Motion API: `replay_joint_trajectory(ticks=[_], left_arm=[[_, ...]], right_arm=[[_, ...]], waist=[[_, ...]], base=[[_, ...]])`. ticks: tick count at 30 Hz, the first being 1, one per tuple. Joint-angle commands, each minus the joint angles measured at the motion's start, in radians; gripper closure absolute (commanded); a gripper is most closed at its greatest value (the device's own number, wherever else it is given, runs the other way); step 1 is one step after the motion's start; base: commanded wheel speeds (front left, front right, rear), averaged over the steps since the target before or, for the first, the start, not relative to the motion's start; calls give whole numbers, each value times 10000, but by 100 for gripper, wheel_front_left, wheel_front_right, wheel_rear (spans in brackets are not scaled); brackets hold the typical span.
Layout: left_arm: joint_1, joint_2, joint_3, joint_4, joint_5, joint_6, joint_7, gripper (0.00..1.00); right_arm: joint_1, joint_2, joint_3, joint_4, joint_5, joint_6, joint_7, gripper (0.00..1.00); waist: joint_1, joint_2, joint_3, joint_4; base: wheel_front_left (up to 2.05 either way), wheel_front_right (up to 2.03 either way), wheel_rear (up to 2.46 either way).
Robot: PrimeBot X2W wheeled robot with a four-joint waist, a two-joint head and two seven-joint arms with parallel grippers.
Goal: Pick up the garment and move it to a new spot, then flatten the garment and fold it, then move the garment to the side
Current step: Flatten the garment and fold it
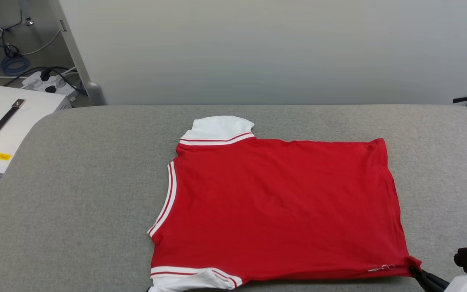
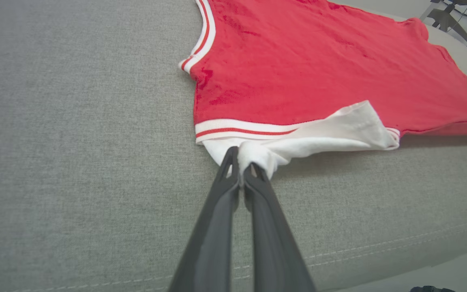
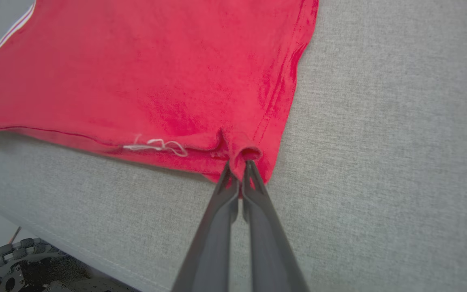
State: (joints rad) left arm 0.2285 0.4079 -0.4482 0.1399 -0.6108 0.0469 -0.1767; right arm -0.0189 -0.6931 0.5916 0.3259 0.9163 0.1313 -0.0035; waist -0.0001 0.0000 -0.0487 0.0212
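While the shirt lies spread flat on the grey padded table, collar toward my left, I see my left gripper clamped on the bunched white sleeve at its near edge. My right gripper is pinched tight on the red hem corner, close to the table's front edge.
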Motion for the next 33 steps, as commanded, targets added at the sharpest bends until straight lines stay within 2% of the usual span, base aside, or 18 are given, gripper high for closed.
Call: replay_joint_trajectory(ticks=[1, 10, 18, 25, 33], left_arm=[[-445, 96, 34, 26, 132, -95, -52, 100], [-2855, 390, 27, 515, 455, -790, 302, 100], [-5469, 266, -206, 2116, 629, -1441, 474, 100], [-7179, 137, -632, 3987, 615, -1708, 280, 100], [-8068, -97, -1423, 5737, 272, -1770, -212, 100]], right_arm=[[49, 115, -201, -107, -152, -6, 58, 100], [-743, 644, -1159, -664, -857, -6, 722, 100], [-1937, 1167, -1639, -695, -1348, -6, 1156, 100], [-3181, 1523, -1612, 103, -1667, -6, 1174, 100], [-4095, 1919, -1321, 1542, -2116, -6, 797, 100]], waist=[[1, 0, 21, -26], [1, 0, 740, -271], [1, 0, 1939, -484], [1, 0, 2937, -593], [1, 0, 3467, -589]], base=[[0, 0, 0], [0, 0, 0], [0, 0, 0], [0, 0, 0], [0, 0, 0]])
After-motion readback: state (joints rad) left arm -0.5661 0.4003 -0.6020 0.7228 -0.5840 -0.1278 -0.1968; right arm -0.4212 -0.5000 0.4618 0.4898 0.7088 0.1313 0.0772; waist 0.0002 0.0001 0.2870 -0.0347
